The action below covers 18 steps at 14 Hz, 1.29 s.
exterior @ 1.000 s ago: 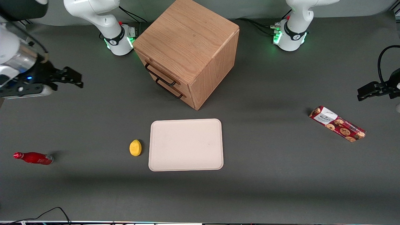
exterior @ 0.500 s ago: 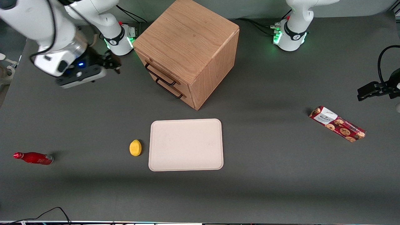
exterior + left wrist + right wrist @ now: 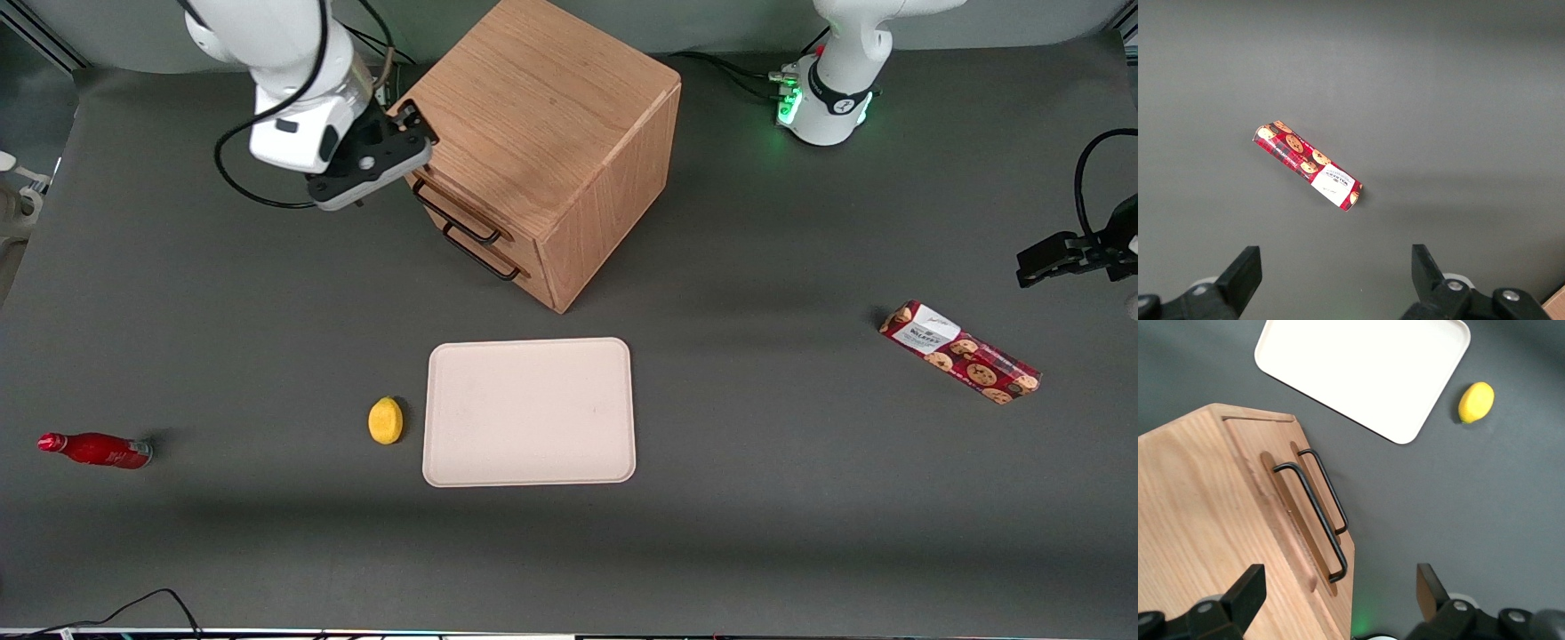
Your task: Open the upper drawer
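Front view: tool (image 3: 411,124) open, above upper drawer (image 3: 449,206).

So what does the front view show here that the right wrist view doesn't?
Only the front view shows the red bottle, the cookie packet and the whole gripper by the cabinet's top edge, above the upper drawer. Only the wrist view looks straight down the drawer front and shows the open fingers. Both show both handles, the white tray and the lemon.

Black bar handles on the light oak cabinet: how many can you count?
2. The upper drawer's thin black bar handle sits just beside the right arm's open gripper; the lower drawer's matching handle is directly beneath. Both drawers look shut.
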Available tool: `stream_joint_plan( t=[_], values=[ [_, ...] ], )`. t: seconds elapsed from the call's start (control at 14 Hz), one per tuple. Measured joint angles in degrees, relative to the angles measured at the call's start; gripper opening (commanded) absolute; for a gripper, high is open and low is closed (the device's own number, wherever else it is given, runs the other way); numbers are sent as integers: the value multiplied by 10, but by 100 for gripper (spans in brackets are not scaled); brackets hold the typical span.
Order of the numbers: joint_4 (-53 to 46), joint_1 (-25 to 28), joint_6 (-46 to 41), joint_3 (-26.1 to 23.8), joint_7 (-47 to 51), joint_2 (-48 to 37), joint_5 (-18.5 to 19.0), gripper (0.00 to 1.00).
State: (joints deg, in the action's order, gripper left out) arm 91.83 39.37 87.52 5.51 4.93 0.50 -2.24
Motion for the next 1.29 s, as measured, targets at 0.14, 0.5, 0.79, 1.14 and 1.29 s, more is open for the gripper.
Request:
stream_joint_plan(
  t=[0.14, 0.5, 0.79, 1.14, 1.29],
  values=[
    [-1, 0, 0, 2, -18, 5, -11, 100],
    [5, -16, -4, 20, -150, 27, -47, 100],
    [25, -41, -6, 28, -220, 47, -125, 100],
    [53, -47, -6, 40, -237, 57, -151, 100],
    [72, -47, 2, 40, -238, 66, -151, 100]
  ],
)
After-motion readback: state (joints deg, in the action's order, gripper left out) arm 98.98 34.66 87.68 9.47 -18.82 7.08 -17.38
